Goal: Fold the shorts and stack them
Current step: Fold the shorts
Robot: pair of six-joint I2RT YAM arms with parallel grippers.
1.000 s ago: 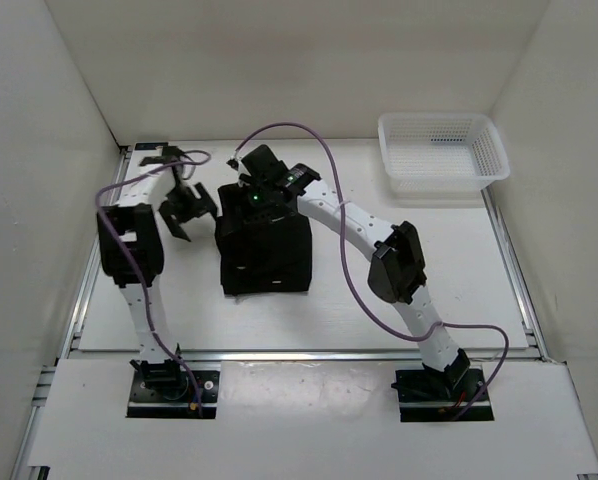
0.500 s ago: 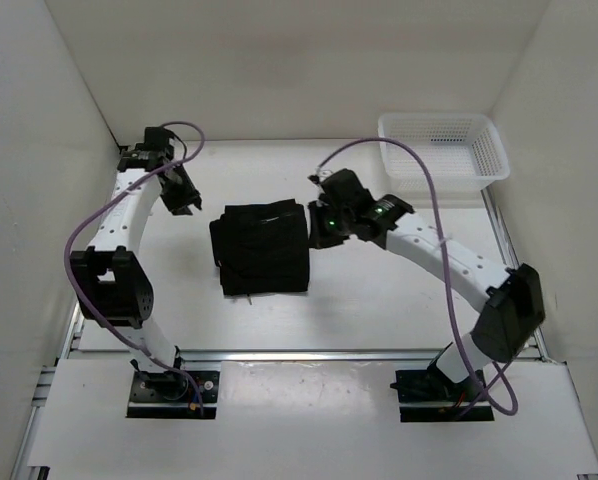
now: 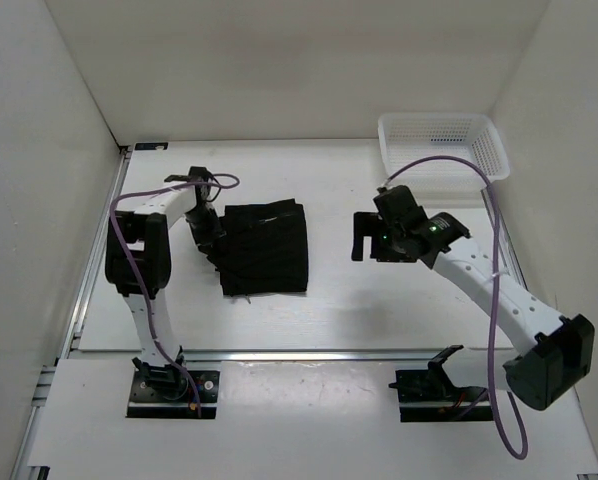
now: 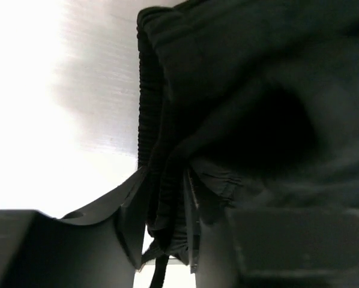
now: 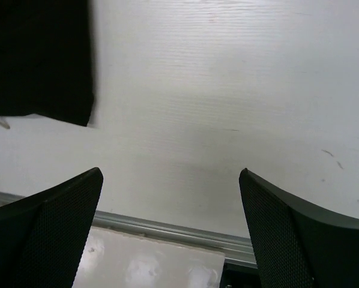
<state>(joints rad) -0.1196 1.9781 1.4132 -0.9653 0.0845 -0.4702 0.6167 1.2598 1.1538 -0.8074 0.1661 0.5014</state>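
**Ana:** Shorts [image 3: 266, 248] first. Where are they?

**Me:** They lie folded in a black square on the table [image 3: 379, 310], a bit left of the middle. The basket [image 3: 442, 150] is well apart from them, in the far right corner.

**Ana:** What just changed?

**Me:** A second ago my right claw [image 3: 360, 238] was on top of them. Now it has pulled off to the right and stands wide open with nothing in it. My left claw [image 3: 211, 240] was open and off to the side. Now it has come in at the left edge and pinched the thick waistband.

**Ana:** So what does that mean?

**Me:** I think the folding is done, and the left claw is set to let go of the pile. Soft cloth can flop open, so I'd go slow.
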